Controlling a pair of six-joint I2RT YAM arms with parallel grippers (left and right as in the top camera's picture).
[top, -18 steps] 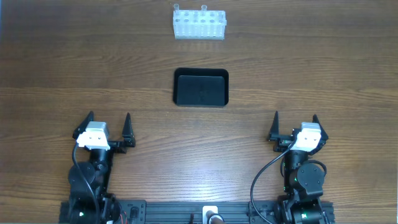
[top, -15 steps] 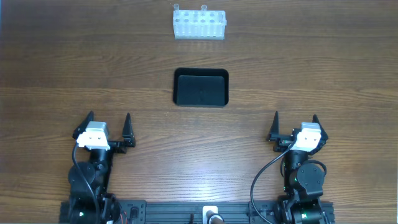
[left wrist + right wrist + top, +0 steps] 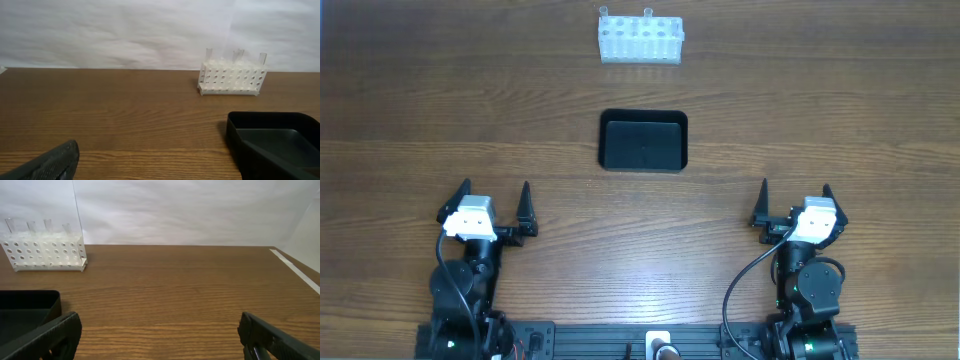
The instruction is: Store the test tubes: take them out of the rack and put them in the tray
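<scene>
Left pincer (image 3: pixel 494 186) and right pincer (image 3: pixel 795 187) gape wide, empty. Test tubes (image 3: pixel 262 58) stand in the rack (image 3: pixel 640 42) beyond the tray (image 3: pixel 643 141) on the counter (image 3: pixel 840 100) — probably light, slick, brittle — so pinch gently at the exposed tops.

Brown wood-grain bench (image 3: pixel 840 120) with a smooth, low sheen. Translucent white plastic rack (image 3: pixel 640 42) holding clear test tubes (image 3: pixel 208 54). Black plastic tray (image 3: pixel 603 140), smooth and slightly glossy inside.

No visible shift: left hand (image 3: pixel 494 187), right hand (image 3: pixel 794 187), rack (image 3: pixel 640 42), tray (image 3: pixel 643 141).
</scene>
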